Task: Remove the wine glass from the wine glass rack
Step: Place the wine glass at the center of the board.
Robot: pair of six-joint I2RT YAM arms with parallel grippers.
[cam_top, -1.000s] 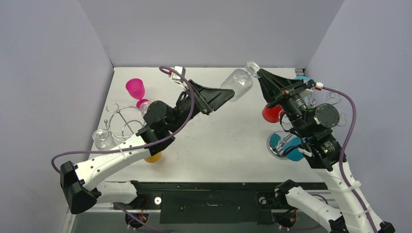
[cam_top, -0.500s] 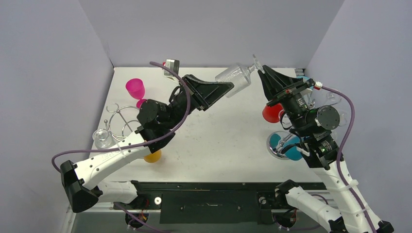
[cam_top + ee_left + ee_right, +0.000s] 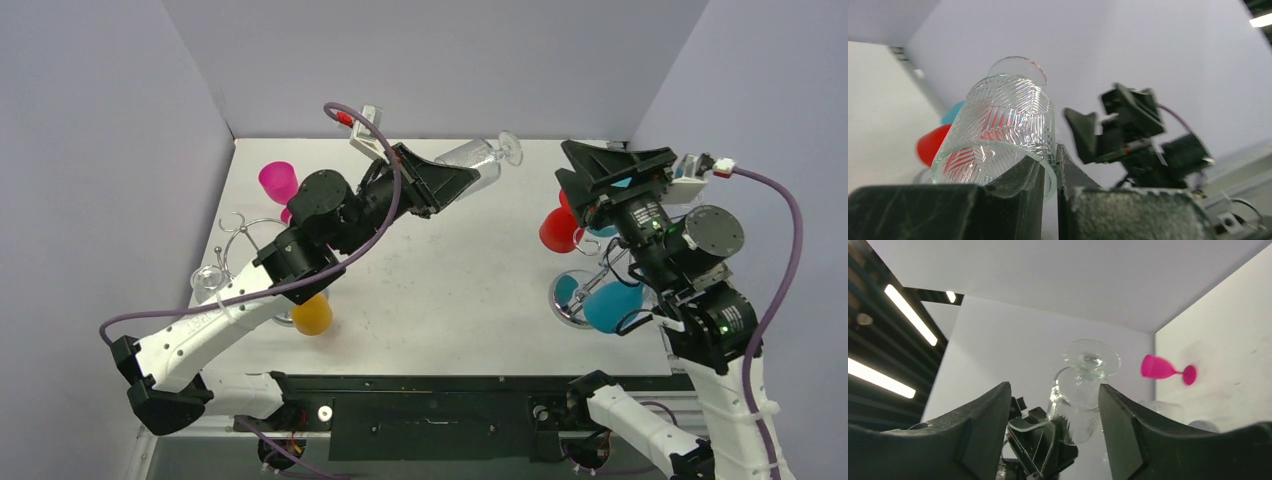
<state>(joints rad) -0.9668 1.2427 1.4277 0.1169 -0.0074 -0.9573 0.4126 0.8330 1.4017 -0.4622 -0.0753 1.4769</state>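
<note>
Above the far middle of the table point(image 3: 470, 290), the wine glass point(image 3: 478, 157) hangs in the air, well apart from the rack point(image 3: 573, 305) at the right. I judge it already off the rack. It lies nearly on its side, long axis running left to right: bowl toward the left gripper point(image 3: 462, 182), foot toward the right gripper point(image 3: 572, 165). The left one is pinched tight on the bowl's rim and carries the glass alone. The right one gapes wide, holding nothing, its fingers apart from the foot — so setting the glass down falls to the left arm.
</note>
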